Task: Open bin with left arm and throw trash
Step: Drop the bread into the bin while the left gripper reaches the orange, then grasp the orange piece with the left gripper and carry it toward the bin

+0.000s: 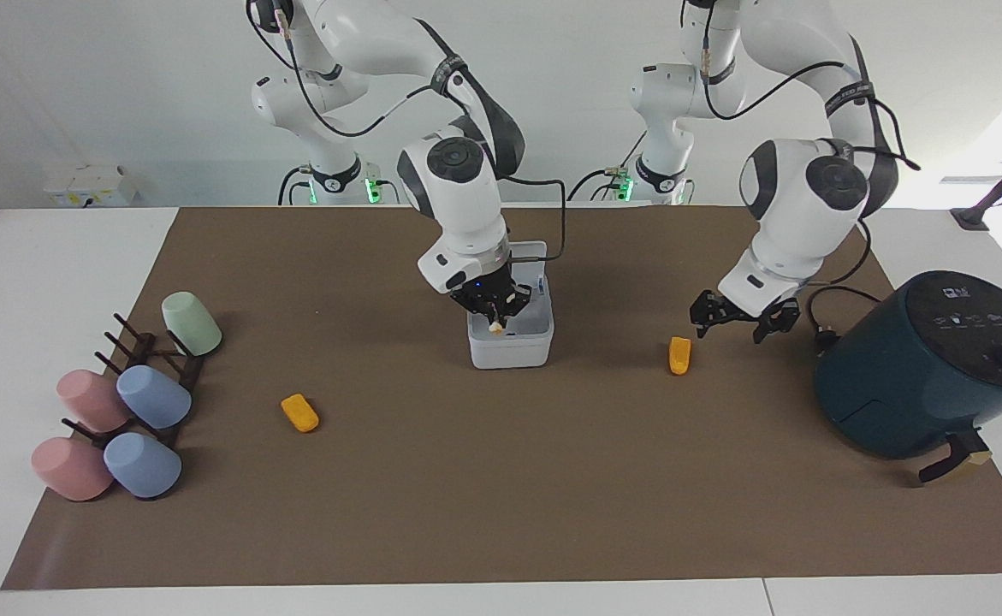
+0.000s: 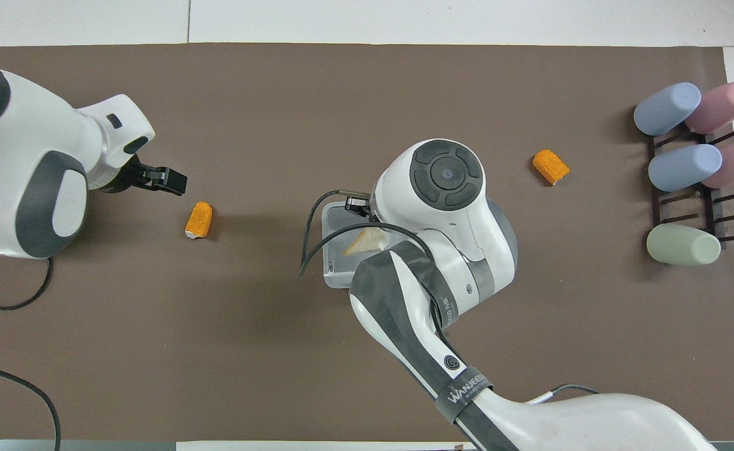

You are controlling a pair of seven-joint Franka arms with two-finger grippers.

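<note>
The right pincer (image 1: 495, 315) grips the cream wedge (image 2: 361, 241) over the open bin (image 1: 510, 340), so a crooked release could bounce it off the rim onto the worktop (image 1: 501, 479). The left pincer (image 1: 733, 318), fingers spread, hovers just beside one orange chunk (image 1: 679, 355); the other orange chunk (image 1: 299, 412) lies well apart.

White bin (image 1: 510, 340) mid-table on brown mat (image 1: 501, 479), lid up. Right gripper (image 1: 494, 310) over the open bin, fingers pinched on a pale cream wedge (image 1: 494, 325) that hangs just above the cavity. Left gripper (image 1: 733, 317) low over the mat, fingers spread, between one orange chunk (image 1: 679, 355) and the dark teal appliance (image 1: 924, 364) at the left arm's end. Second orange chunk (image 1: 299, 412) lies farther from the robots than the bin, toward the right arm's end. Cup rack (image 1: 145, 364) with pastel cups at that end: green (image 1: 191, 323), two blue, two pink.
</note>
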